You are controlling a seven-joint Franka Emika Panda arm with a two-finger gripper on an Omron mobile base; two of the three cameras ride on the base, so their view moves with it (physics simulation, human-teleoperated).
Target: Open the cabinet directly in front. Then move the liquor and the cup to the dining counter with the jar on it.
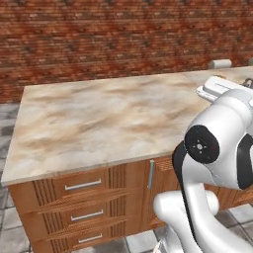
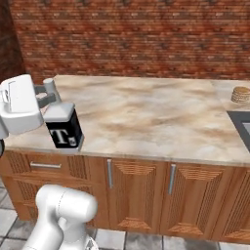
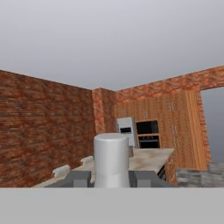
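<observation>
Clamped in my claw (image 3: 110,178), the bottle (image 2: 64,128) is held up in the air by the marble desk's (image 2: 146,117) near left part. I'd keep hold of it and carry it on to the dining counter with the jar, without tipping it.

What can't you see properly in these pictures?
- Bottle: in the hand view, only its top shows.
- Gripper: in the hand view, the bottle cap hides the fingers' grip.
- Counter: in the left base view, the arm hides its right end.
</observation>
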